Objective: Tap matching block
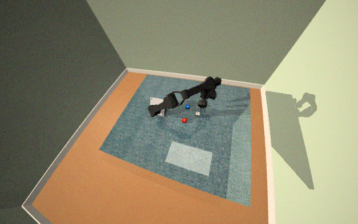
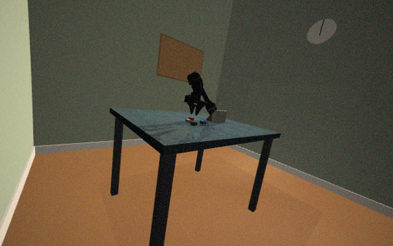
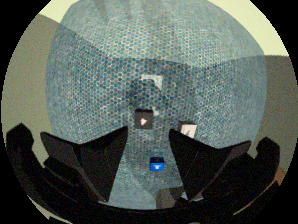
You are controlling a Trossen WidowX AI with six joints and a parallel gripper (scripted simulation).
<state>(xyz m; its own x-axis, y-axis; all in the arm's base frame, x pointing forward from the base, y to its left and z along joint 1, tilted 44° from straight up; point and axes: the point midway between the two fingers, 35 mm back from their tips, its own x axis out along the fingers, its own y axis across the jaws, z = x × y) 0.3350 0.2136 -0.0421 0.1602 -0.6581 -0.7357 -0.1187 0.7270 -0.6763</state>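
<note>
Top view: my gripper (image 1: 202,105) hangs over the table (image 1: 151,137). The blue block (image 1: 187,107) sits at its 9 o'clock, the white block (image 1: 197,114) near its 7, and the red block (image 1: 184,120) at its 8.

Exterior view: the fingertips stand above the black block (image 2: 193,123), touching nothing.

Wrist view: the fingers are partly apart, clamped on nothing. The black block lies at 12 o'clock between them. Every digit is too blurred to read, so I cannot tell which block is the target.
</note>
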